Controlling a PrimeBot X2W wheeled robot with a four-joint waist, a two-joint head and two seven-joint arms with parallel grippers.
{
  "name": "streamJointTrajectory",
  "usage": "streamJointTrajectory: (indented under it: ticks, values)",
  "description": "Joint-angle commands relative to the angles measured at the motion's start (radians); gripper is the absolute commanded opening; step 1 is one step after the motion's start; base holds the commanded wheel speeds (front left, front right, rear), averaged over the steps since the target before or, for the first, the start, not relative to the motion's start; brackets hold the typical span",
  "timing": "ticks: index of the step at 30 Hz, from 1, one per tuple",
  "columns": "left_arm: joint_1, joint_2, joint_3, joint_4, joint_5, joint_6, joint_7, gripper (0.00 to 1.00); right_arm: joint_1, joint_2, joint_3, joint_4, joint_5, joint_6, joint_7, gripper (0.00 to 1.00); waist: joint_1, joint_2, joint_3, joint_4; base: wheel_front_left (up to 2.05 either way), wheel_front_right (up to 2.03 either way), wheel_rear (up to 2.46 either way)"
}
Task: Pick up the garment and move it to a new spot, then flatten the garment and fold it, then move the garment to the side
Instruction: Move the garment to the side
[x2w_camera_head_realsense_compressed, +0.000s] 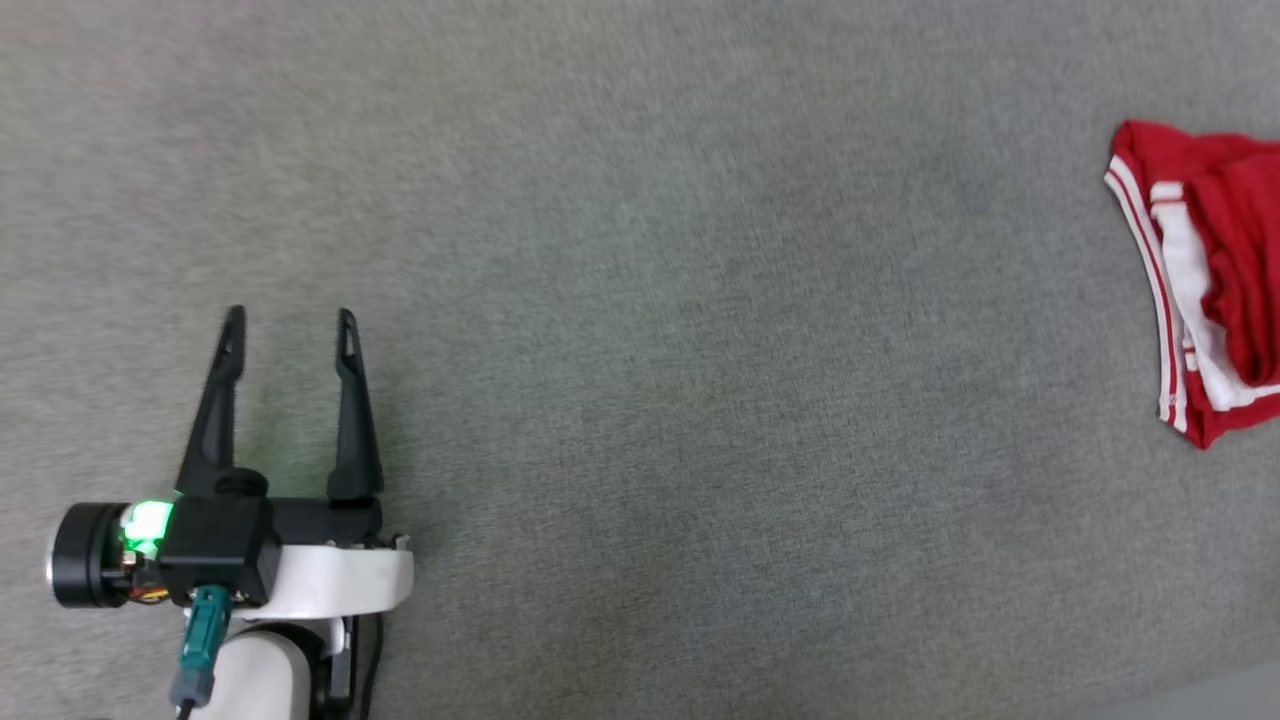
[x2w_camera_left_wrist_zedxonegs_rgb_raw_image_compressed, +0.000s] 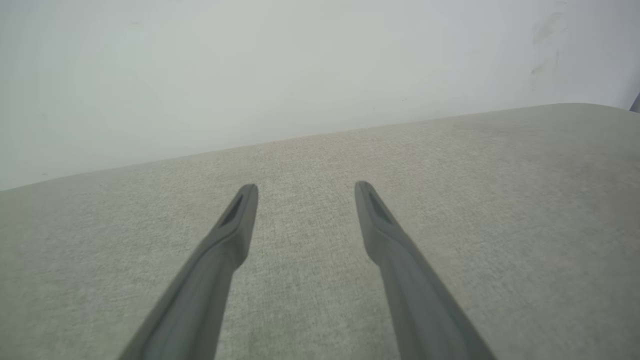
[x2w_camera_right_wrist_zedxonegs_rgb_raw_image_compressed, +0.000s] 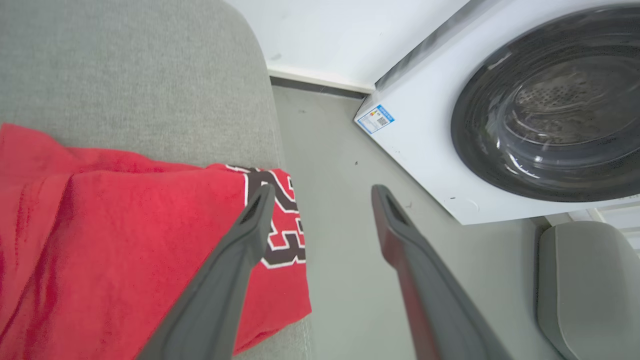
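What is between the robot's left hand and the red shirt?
Nothing: the head view shows bare grey woven surface stretching from the black two-fingered left hand to the red-and-white jersey shirt.

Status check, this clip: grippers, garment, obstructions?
Left gripper open over grey surface. Right gripper open, over garment, holding nothing. Garment folded at surface's right edge. No obstruction seen.

A grey fabric surface (x2w_camera_head_realsense_compressed: 640, 300) stretches wide and meets a white wall (x2w_camera_left_wrist_zedxonegs_rgb_raw_image_compressed: 250, 60) at its far edge. Off its rounded edge, on a pale floor (x2w_camera_right_wrist_zedxonegs_rgb_raw_image_compressed: 340, 260), stands a white washer (x2w_camera_right_wrist_zedxonegs_rgb_raw_image_compressed: 425, 150) with a dark round door (x2w_camera_right_wrist_zedxonegs_rgb_raw_image_compressed: 550, 100) and a small sticker (x2w_camera_right_wrist_zedxonegs_rgb_raw_image_compressed: 376, 118) at one corner. A grey seat (x2w_camera_right_wrist_zedxonegs_rgb_raw_image_compressed: 585, 285) sits nearby.
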Motion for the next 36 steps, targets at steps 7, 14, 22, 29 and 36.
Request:
streamJointTrajectory:
  ticks: [7, 14, 22, 29, 36]
  values:
    - [0.062, -0.037, -0.012, 0.027, -0.017, 0.016, -0.002, 1.0, -0.011, 0.1, -0.095, -0.078, -0.191, -0.002, -0.241, 1.0, -0.0001, -0.0001, -0.163, 0.086, 0.0, 0.0, 0.0]
    - [0.117, -0.052, -0.005, 0.043, -0.025, 0.02, -0.002, 1.0, 0.018, 0.239, -0.094, -0.164, -0.271, -0.002, -0.453, 1.0, -0.0001, -0.0001, -0.237, 0.12, 0.0, 0.0, 0.0]
    - [0.163, -0.067, -0.011, 0.068, -0.027, 0.016, -0.002, 1.0, 0.145, 0.415, -0.016, -0.263, -0.285, -0.002, -0.585, 1.0, -0.0001, -0.0001, -0.31, 0.156, 0.0, 0.0, 0.0]
    - [0.184, -0.075, -0.013, 0.095, -0.028, 0.009, -0.002, 1.0, 0.312, 0.533, 0.01, -0.37, -0.255, -0.002, -0.593, 1.0, -0.0001, -0.0001, -0.36, 0.184, 0.0, 0.0, 0.0]
    - [0.208, -0.08, -0.011, 0.12, -0.029, 0.0, -0.002, 1.0, 0.499, 0.624, -0.052, -0.426, -0.225, -0.001, -0.593, 1.0, -0.0001, -0.0001, -0.406, 0.204, 0.0, 0.0, 0.0]
